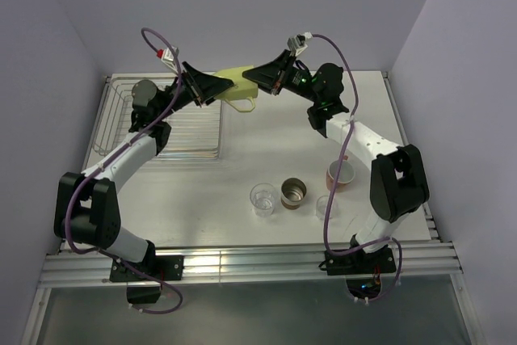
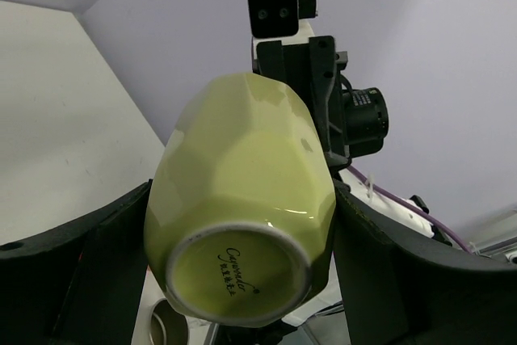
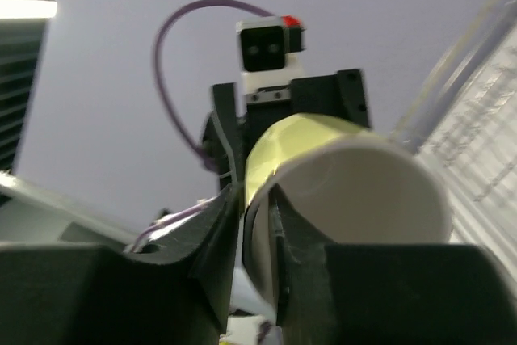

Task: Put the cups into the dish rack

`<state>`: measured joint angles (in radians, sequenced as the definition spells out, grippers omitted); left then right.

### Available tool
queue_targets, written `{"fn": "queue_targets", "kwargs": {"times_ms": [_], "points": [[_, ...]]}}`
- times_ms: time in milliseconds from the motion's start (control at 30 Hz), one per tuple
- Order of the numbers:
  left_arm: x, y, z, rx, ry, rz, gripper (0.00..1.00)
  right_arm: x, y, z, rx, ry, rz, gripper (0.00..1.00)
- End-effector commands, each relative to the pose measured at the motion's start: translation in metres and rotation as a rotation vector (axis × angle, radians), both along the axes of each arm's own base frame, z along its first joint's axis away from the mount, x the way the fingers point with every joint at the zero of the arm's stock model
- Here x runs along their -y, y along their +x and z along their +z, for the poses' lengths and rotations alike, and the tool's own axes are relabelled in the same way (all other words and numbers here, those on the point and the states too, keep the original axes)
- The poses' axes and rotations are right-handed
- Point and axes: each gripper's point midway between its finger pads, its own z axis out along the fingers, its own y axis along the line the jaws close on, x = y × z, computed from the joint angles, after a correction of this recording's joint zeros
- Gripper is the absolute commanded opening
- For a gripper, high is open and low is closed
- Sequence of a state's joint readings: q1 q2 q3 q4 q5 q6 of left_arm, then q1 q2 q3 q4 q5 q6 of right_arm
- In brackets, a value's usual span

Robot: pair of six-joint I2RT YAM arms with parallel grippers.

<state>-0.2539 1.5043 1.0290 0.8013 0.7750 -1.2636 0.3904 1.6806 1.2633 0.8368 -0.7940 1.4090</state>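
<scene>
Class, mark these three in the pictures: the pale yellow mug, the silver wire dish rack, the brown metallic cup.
pale yellow mug [image 1: 234, 86]: top view, its side wall.
silver wire dish rack [image 1: 194, 131]: top view, bare wire floor.
brown metallic cup [image 1: 294, 193]: top view, its open mouth.

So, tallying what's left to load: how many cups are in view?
5: yellow mug aloft near the rack; on the table, two clear glasses, brown cup, pink mug. None seem hidden.

A robot lab cell. Bare lilac walls [image 1: 242, 6] box in a white table [image 1: 266, 147]. 2 arms [image 1: 129, 155] are bolted to rails [image 1: 258, 262] at its near edge.
</scene>
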Motion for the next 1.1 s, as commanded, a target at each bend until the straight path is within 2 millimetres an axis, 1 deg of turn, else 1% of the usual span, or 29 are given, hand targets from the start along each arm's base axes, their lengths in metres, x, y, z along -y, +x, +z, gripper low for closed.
{"fn": "queue_targets", "kwargs": {"times_ms": [0,33,67,100,133,200,300,333,400,433,467,500,533,567,600,633,667,700,733,767,800,833,867,900,933,967,1000,1033,1067], "points": [[0.008,-0.021,0.043,0.148,0.016,-0.045,0.0,-0.002,-0.005,0.024,0.119,-0.047,-0.085,0.3],[0.006,-0.018,0.044,0.134,0.026,-0.029,0.0,0.001,-0.004,0.027,0.123,-0.055,-0.117,0.34],[0.005,-0.017,0.044,0.142,0.036,-0.02,0.0,0.003,-0.001,0.024,0.139,-0.082,-0.143,0.37],[0.003,-0.017,0.047,0.147,0.039,-0.015,0.0,0.004,0.002,0.019,0.115,-0.109,-0.157,0.4],[-0.001,-0.015,0.049,0.148,0.043,-0.002,0.0,0.007,0.003,0.022,0.119,-0.115,-0.186,0.45],[-0.006,-0.012,0.048,0.137,0.049,0.015,0.0,0.009,0.006,0.02,0.124,-0.153,-0.216,0.5],[-0.015,-0.006,0.046,0.116,0.061,0.045,0.0,0.017,0.01,0.02,0.119,-0.19,-0.275,0.54],[-0.02,-0.002,0.046,0.115,0.068,0.062,0.0,0.021,0.011,0.023,0.134,-0.201,-0.298,0.54],[-0.025,0.003,0.04,0.083,0.093,0.088,0.0,0.03,0.018,0.016,0.096,-0.239,-0.356,0.55],[-0.029,0.007,0.042,0.079,0.106,0.111,0.0,0.034,0.017,0.019,0.1,-0.247,-0.38,0.56],[-0.033,0.009,0.042,0.096,0.134,0.135,0.0,0.042,0.024,0.012,0.078,-0.284,-0.432,0.56],[-0.039,0.016,0.031,0.035,0.164,0.173,0.0,0.048,0.027,0.009,0.061,-0.309,-0.462,0.56],[-0.046,0.022,0.037,0.031,0.187,0.212,0.0,0.054,0.028,0.01,0.056,-0.329,-0.497,0.57],[-0.053,0.03,0.031,0.042,0.249,0.258,0.0,0.061,0.031,0.0,0.032,-0.383,-0.525,0.57],[-0.066,0.041,0.01,-0.065,0.317,0.339,0.0,0.07,0.036,-0.002,0.019,-0.408,-0.582,0.57],[-0.076,0.049,0.021,-0.02,0.391,0.401,0.0,0.077,0.037,-0.003,0.027,-0.435,-0.612,0.57],[-0.085,0.06,0.008,-0.06,0.455,0.45,0.0,0.082,0.037,-0.011,0.003,-0.471,-0.628,0.57],[-0.095,0.067,0.003,-0.087,0.509,0.502,0.0,0.089,0.04,-0.013,-0.004,-0.49,-0.665,0.58],[-0.116,0.076,0.001,-0.115,0.604,0.605,0.0,0.093,0.039,-0.015,0.006,-0.516,-0.679,0.58],[-0.124,0.087,-0.016,-0.156,0.664,0.637,0.0,0.097,0.04,-0.022,-0.011,-0.546,-0.689,0.58],[-0.133,0.093,-0.019,-0.173,0.706,0.675,0.0,0.1,0.04,-0.023,-0.012,-0.563,-0.707,0.58],[-0.146,0.099,-0.019,-0.184,0.769,0.729,0.0,0.102,0.041,-0.026,-0.005,-0.585,-0.712,0.58],[-0.15,0.11,-0.035,-0.218,0.813,0.738,0.0,0.104,0.04,-0.031,-0.015,-0.609,-0.714,0.58],[-0.154,0.116,-0.026,-0.204,0.828,0.763,0.0,0.106,0.041,-0.036,-0.021,-0.628,-0.717,0.58],[-0.161,0.123,-0.031,-0.21,0.871,0.785,0.0,0.108,0.041,-0.038,-0.013,-0.649,-0.727,0.58],[-0.162,0.13,-0.058,-0.273,0.93,0.756,0.0,0.11,0.04,-0.044,-0.023,-0.672,-0.725,0.58],[-0.168,0.136,-0.063,-0.29,0.963,0.776,0.0,0.111,0.04,-0.047,-0.025,-0.689,-0.727,0.58],[-0.171,0.143,-0.056,-0.273,0.983,0.791,0.0,0.113,0.04,-0.05,-0.018,-0.71,-0.732,0.58],[-0.178,0.149,-0.08,-0.329,1.047,0.795,0.0,0.115,0.04,-0.054,-0.025,-0.729,-0.729,0.58]]}}
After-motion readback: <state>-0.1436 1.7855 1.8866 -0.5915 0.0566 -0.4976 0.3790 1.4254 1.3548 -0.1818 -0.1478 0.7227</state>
